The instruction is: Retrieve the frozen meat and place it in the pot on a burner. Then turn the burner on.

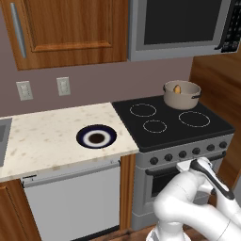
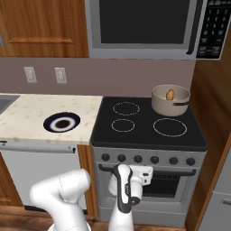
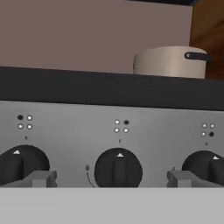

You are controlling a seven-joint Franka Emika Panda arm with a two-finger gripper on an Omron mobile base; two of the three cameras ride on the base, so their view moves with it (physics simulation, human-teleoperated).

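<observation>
The beige-grey pot [image 1: 181,94] stands on the back right burner of the black stovetop [image 1: 164,120], and the orange-yellow frozen meat [image 1: 177,89] lies inside it. From the right, the pot [image 2: 170,100] and the meat [image 2: 170,94] show the same. My gripper [image 1: 186,165] hangs low in front of the stove's knob row [image 1: 189,152], open and holding nothing. In the hand view the gripper [image 3: 111,179] faces the control panel, its fingertips [image 3: 42,178] straddling the middle knob [image 3: 118,169] without touching it. The pot's side [image 3: 168,62] rises behind the panel.
A dark blue-rimmed plate [image 1: 96,137] lies on the speckled counter [image 1: 47,136] left of the stove. A microwave [image 2: 144,27] hangs above the stovetop. Wood panelling [image 2: 212,113] borders the stove's right side. The oven door handle [image 2: 171,171] runs just below the knobs.
</observation>
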